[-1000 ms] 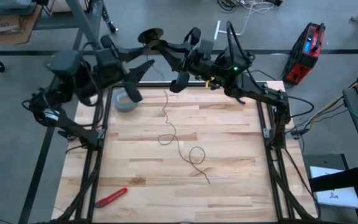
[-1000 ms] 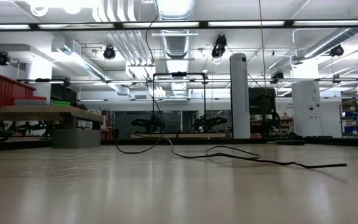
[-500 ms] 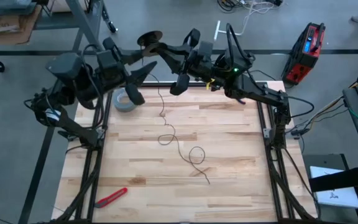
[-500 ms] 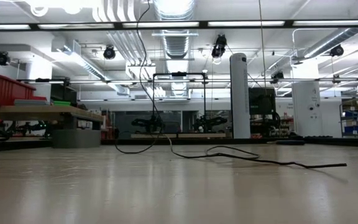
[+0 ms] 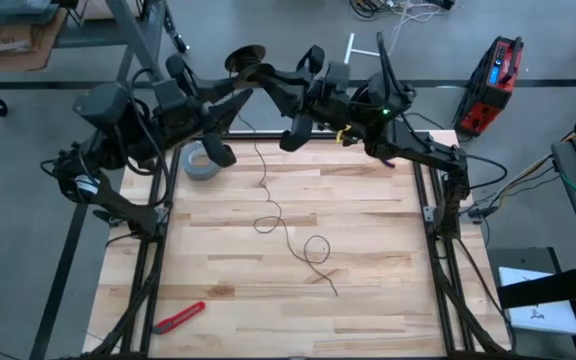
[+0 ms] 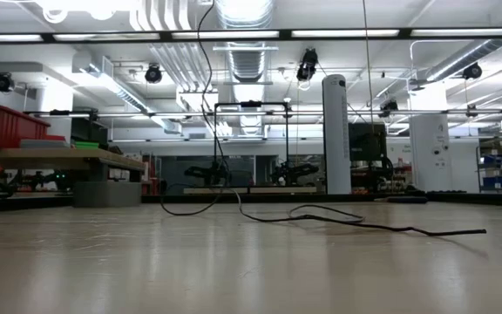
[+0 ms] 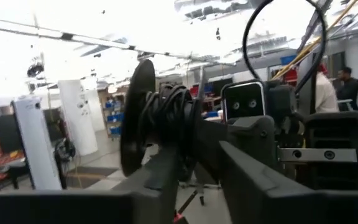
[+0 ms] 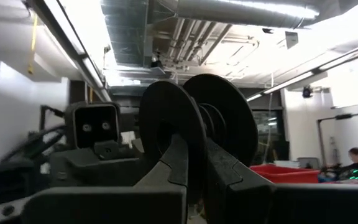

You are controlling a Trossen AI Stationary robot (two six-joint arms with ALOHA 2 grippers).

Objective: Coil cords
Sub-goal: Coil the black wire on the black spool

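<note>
The small black round reel is held high above the table's far edge, with both grippers at it. From it the thin black cord hangs down, and its lower part lies in loose loops on the wood. My right gripper reaches the reel from the right and is shut on it. My left gripper comes from the left. Its fingers stand apart in front of the reel's wound cord. My right gripper pinches the reel's near flange. One finger lies on the flange's outer face and the other reaches in between the two flanges. The reel is lifted clear of the table. Whether my left gripper touches the reel, I cannot tell.
A grey tape roll lies at the table's far left, under the left arm. A red cutter lies near the front left corner. A red case stands on the floor beyond the far right corner. People show far off in the room.
Both grippers, with the reel between them, have drifted slightly toward the table's right edge. The hanging part of the cord has swung from side to side. The loops on the table have stayed where they were.
</note>
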